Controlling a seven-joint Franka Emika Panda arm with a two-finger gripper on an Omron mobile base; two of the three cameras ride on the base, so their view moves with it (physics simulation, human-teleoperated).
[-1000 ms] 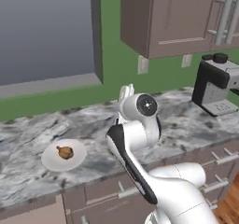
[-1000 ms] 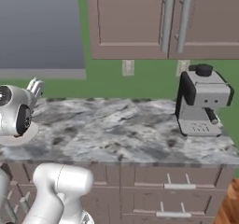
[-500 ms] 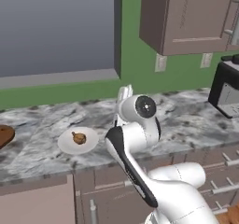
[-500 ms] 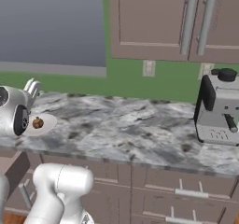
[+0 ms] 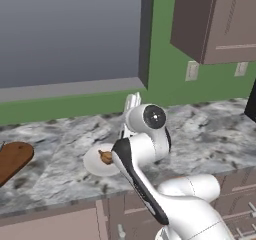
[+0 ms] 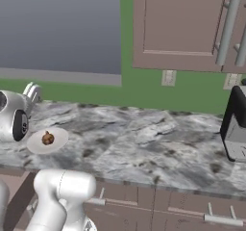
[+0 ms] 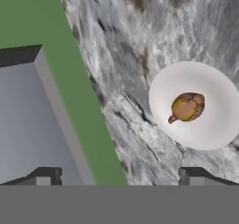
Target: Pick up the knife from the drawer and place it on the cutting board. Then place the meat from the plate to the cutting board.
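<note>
Left base view: one plate (image 5: 97, 163), white and round, lies on the marbled grey bench (image 5: 60, 139), carrying one piece of meat (image 5: 105, 157) at its right side; the arm's elbow covers the plate's right edge. One cutting board (image 5: 12, 160), dark reddish-brown, lies on the bench at the far left edge of this view, well apart from the plate and with a bit of the knife showing on it. The tool (image 5: 132, 102) stands above the arm's wrist, fingers pointing up toward the window sill, with the plate below it and to its left. Two wall outlets sit on the green wall to the tool's right. Right base view: the same plate (image 6: 46, 141) and meat (image 6: 47, 138) are seen whole here, the meat centred on the plate. The tool (image 6: 32, 91) appears at the left edge, above the plate and just short of the wall. This view adds one dark coffee machine (image 6: 234, 124) at the far right of the bench. Hand view: the tool (image 7: 119, 177) has its two dark tips spread wide, holding nothing. One plate (image 7: 214, 125) with one meat piece (image 7: 187, 107) lies ahead of the right tip, on bare bench (image 7: 135, 41); the green wall and window frame lie ahead of the left tip.
</note>
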